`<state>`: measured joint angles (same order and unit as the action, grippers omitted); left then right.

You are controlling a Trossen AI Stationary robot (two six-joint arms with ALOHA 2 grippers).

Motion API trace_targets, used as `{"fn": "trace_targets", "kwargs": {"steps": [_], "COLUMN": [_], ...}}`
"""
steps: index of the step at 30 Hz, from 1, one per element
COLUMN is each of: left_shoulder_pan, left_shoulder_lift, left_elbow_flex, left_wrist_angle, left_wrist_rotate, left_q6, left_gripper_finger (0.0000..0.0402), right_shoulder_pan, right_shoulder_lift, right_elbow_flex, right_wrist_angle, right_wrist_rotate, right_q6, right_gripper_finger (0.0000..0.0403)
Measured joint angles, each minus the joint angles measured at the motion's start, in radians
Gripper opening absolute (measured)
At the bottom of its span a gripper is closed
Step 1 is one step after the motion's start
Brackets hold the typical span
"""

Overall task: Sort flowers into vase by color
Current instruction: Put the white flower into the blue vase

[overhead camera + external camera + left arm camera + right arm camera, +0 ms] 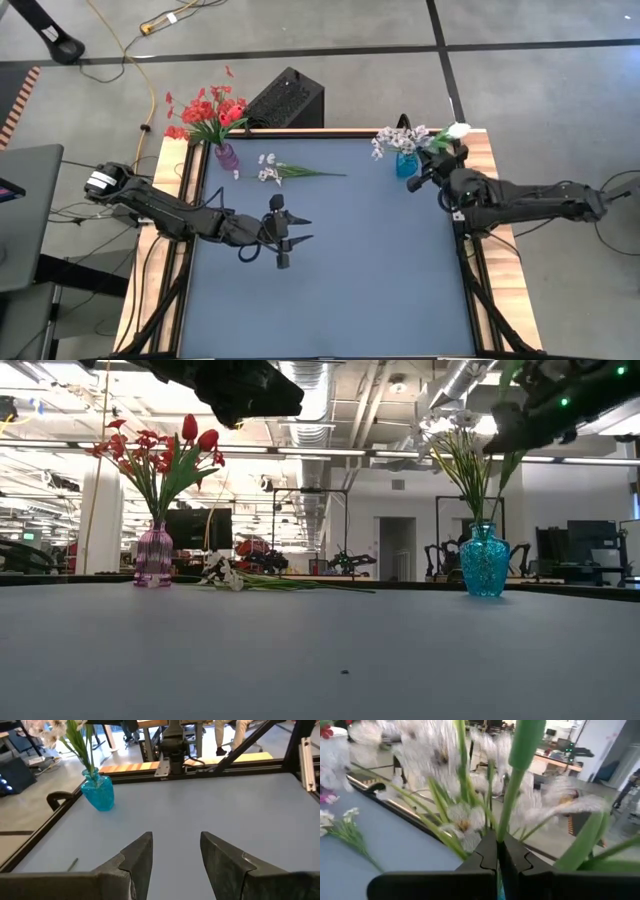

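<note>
- The right gripper [497, 851] is clamped on a white-bloomed stem [512, 795] above the blue vase [406, 165], seemingly so it can be lowered among matching flowers.
- The left gripper [292, 232] is kept spread and empty mid-table.
- One white sprig [285, 172] is left lying near the pink vase [227, 155] of red blooms [205, 110].

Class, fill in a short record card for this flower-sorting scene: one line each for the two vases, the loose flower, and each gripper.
Purple vase: far left corner of the table, holds red flowers
Blue vase: far right, holds white flowers
Loose white stem: lying flat on the table near the purple vase
Left gripper: open, empty, above mid-table
Right gripper: shut on a green stalk, over the blue vase
</note>
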<state>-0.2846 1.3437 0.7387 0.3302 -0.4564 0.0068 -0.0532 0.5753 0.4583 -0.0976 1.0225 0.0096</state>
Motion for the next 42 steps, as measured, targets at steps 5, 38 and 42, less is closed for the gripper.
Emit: {"fn": "trace_targets", "kwargs": {"steps": [5,38,42], "left_shoulder_pan": [-0.001,0.032,0.032], "left_shoulder_lift": [0.0,0.0,0.0], "left_elbow_flex": [0.0,0.0,0.0], "left_wrist_angle": [-0.011,-0.003,-0.004], "left_wrist_rotate": [0.003,-0.007,0.006], "left_q6": [-0.005,-0.001,-0.003], "left_gripper_finger": [0.0155,0.0155,0.0155], "right_shoulder_pan": [-0.068,-0.194,-0.248], "right_shoulder_lift": [-0.048,-0.116,-0.097], "right_elbow_flex": [-0.057,-0.042,-0.065], "right_wrist_angle": [0.031,-0.081,-0.074], "right_wrist_rotate": [-0.088,-0.197,-0.244], "right_q6": [-0.003,0.006,0.038], "right_gripper_finger": [0.0027,0.0027,0.003]}}
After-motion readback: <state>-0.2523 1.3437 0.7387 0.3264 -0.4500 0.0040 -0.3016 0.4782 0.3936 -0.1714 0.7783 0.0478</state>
